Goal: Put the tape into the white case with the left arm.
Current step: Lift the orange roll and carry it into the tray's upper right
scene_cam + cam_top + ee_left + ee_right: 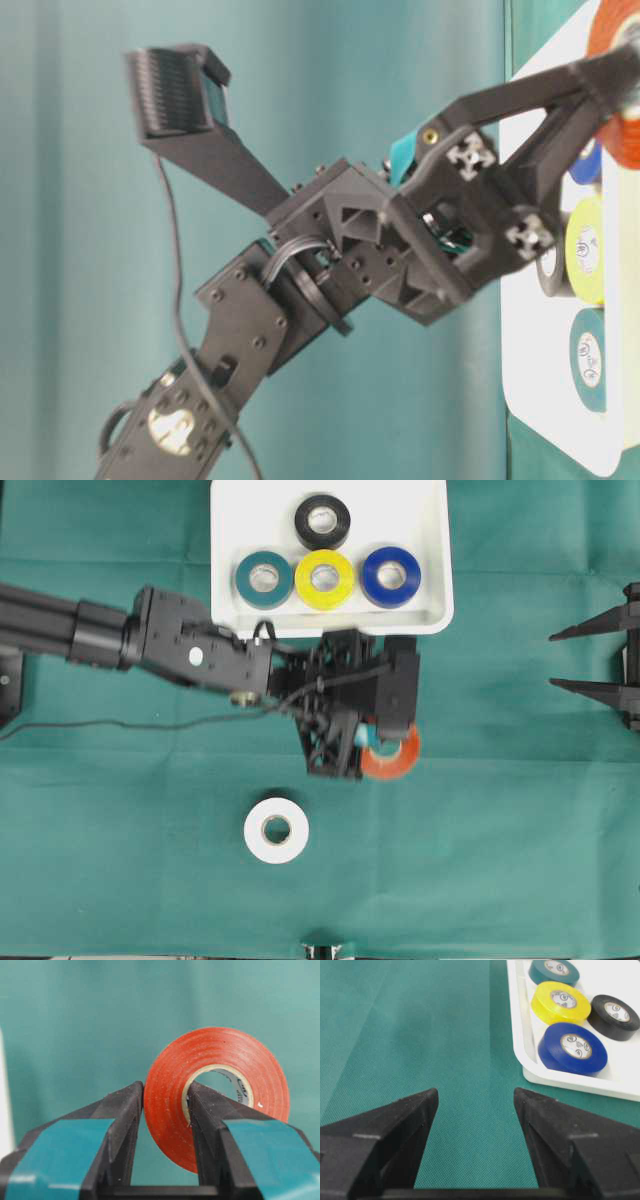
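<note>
While left fingers (125, 1125) pinch red tape (217, 1092), 4 rolls (white case (425, 620)) crowd.

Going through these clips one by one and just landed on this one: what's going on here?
The left gripper is shut on a red tape roll, one finger through its core, holding it above the green cloth just short of the white case. The case already holds black, teal, yellow and blue rolls. A white roll lies on the cloth. The right gripper sits open at the side, holding nothing.
</note>
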Action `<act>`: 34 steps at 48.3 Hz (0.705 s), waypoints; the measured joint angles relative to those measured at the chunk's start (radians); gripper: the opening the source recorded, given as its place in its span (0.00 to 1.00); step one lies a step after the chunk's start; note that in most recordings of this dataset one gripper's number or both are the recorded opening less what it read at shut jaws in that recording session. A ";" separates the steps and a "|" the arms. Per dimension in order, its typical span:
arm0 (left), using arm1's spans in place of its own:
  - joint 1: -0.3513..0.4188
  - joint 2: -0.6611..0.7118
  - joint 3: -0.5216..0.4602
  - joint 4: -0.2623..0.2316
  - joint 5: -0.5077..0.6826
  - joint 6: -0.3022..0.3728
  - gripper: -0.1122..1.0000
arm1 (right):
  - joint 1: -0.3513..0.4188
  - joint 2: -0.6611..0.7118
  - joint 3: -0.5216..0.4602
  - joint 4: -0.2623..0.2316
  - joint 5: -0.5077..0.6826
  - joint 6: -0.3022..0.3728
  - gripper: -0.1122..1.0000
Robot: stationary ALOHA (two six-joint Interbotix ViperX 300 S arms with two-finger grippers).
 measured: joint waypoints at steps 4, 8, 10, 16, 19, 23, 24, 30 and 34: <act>0.048 0.000 0.006 0.000 0.002 0.014 0.34 | 0.000 0.000 0.000 0.000 0.000 0.000 0.99; 0.094 0.000 0.017 0.000 0.002 0.031 0.34 | 0.000 0.000 0.000 0.000 0.000 0.000 0.99; 0.117 0.000 0.026 0.000 0.000 0.038 0.34 | 0.000 0.000 0.000 0.000 0.000 0.000 0.99; 0.183 0.000 0.055 0.000 -0.003 0.086 0.34 | 0.000 0.000 0.000 0.000 0.000 0.000 0.99; 0.207 0.000 0.067 0.000 -0.012 0.124 0.34 | 0.000 0.000 -0.002 0.000 0.002 0.000 0.99; 0.238 0.000 0.081 0.000 -0.026 0.183 0.34 | 0.000 0.000 0.000 0.002 0.000 0.000 0.99; 0.247 0.000 0.084 0.000 -0.032 0.196 0.34 | 0.000 0.000 0.000 0.000 0.002 0.000 0.99; 0.278 -0.002 0.095 0.000 -0.081 0.282 0.34 | 0.000 0.000 0.000 0.000 0.000 0.000 0.99; 0.291 -0.002 0.097 0.000 -0.124 0.322 0.34 | 0.000 0.000 0.000 0.000 0.000 0.000 0.99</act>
